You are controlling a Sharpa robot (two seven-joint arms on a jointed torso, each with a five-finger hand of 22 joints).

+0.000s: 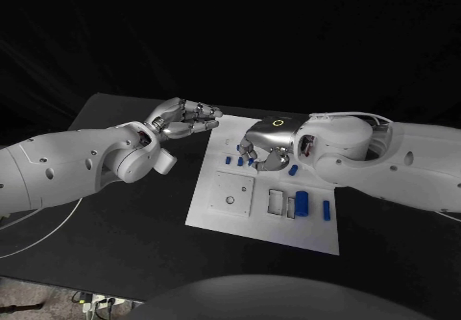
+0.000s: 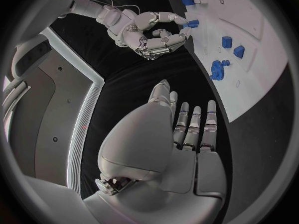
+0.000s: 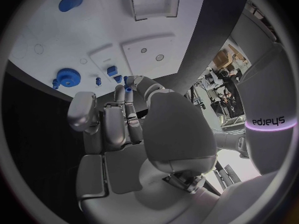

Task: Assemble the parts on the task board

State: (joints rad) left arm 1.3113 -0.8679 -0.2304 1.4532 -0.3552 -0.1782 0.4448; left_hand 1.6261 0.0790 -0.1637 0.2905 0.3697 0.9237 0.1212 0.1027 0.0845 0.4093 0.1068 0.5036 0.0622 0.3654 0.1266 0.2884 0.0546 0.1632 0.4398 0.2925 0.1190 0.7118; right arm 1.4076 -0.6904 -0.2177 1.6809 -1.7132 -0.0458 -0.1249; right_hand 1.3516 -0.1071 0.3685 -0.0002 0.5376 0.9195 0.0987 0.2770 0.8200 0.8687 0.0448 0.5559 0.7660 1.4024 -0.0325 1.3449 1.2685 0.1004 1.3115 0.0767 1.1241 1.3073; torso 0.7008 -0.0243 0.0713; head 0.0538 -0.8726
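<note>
Part in hand: right hand [image 1: 261,152] is pinching a small blue part [image 3: 127,88] at its fingertips, well above the far-left area of the task board [image 1: 219,220]; prob. lining it up w/ a seat there, exact seat hidden under the fingers.
Task board: lying flat mid-desk, tilted a bit in head view; parts spread over it.
Loose parts near: short blue pieces [image 1: 228,161] are sitting below the right hand's fingertips; blue gear [image 3: 65,76] is lying at the board's far-left corner, near the held part but apart from it.
Loose parts right: blue cylinder [image 1: 302,203] and a slim blue bar [image 1: 326,209] are waiting at the board's right side, well apart from the hand.
Fixtures: square plate [image 1: 232,194] w/ small holes on the near-left; open rectangular slot [image 1: 276,202] beside the cylinder.
Left hand: left hand [image 1: 184,118] is hovering off the board's far-left edge over the desk [image 1: 125,247], fingers loosely curled, holding nothing; seems parked clear.
In the way: right arm is covering the board's far-right part; neighbouring blue pieces are crowding the placing spot, so bump risk.
</note>
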